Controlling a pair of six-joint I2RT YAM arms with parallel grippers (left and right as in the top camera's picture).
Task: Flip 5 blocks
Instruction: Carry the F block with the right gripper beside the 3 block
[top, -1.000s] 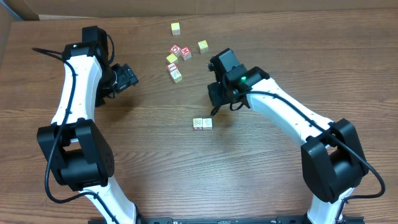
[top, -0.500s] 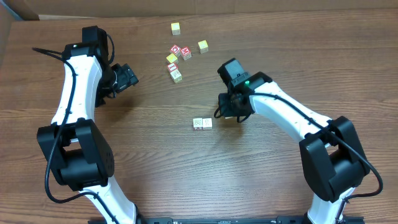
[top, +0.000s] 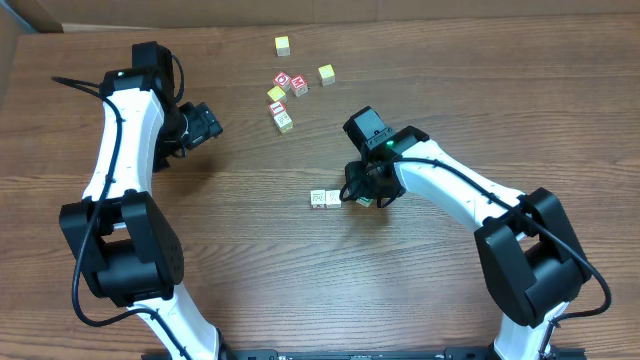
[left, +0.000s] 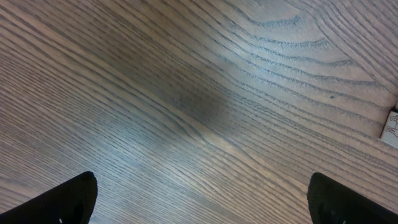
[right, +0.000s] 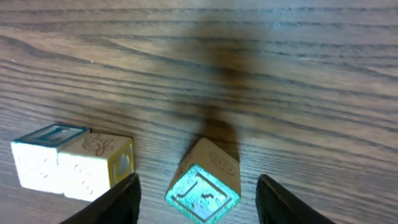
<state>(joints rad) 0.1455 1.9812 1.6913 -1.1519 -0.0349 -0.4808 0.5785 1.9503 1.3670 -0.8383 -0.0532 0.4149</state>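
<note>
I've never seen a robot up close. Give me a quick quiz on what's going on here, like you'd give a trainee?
1. In the right wrist view, how many pale blocks sit touching each other, left of the green-faced block? A one, B two, C four.
2. True or false: the right arm's jaws are clamped shut on the green-faced block.
3. Fill in: the left arm's jaws stand wide open over the bare ____.

Key: 1 B. 2 False: they stand apart on either side of it, with gaps. 3 table.

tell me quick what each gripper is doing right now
left gripper: open, empty
right gripper: open around the green-faced block, not gripping it
</note>
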